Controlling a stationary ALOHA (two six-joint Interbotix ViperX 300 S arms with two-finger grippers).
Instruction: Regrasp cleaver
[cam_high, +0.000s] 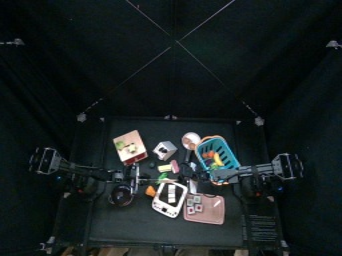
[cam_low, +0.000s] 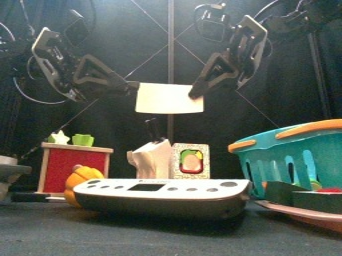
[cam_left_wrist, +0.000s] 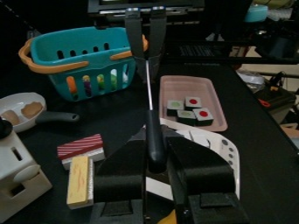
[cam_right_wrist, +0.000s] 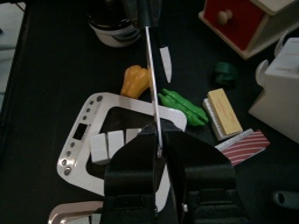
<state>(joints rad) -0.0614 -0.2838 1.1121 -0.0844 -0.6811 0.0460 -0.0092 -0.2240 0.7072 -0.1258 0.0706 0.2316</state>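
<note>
The cleaver (cam_low: 163, 97) has a cream blade and hangs in the air above the table's middle, between both grippers. My left gripper (cam_low: 128, 80) holds its left end. In the left wrist view the jaws (cam_left_wrist: 156, 144) are shut on the dark handle, and the blade (cam_left_wrist: 156, 87) runs edge-on away from them. My right gripper (cam_low: 199, 91) is shut on the blade's right edge. In the right wrist view (cam_right_wrist: 156, 144) the thin blade (cam_right_wrist: 152, 70) runs out from its jaws. In the top view the grippers meet over the table's middle (cam_high: 174, 178).
Under the cleaver lie a white scale (cam_low: 160, 190), an orange pepper (cam_right_wrist: 135, 80) and green food (cam_right_wrist: 184, 105). A teal basket (cam_low: 287, 150) and a pink sushi tray (cam_left_wrist: 193, 101) stand at the right. A red box (cam_low: 74, 165) and a black cup (cam_high: 120, 197) stand at the left.
</note>
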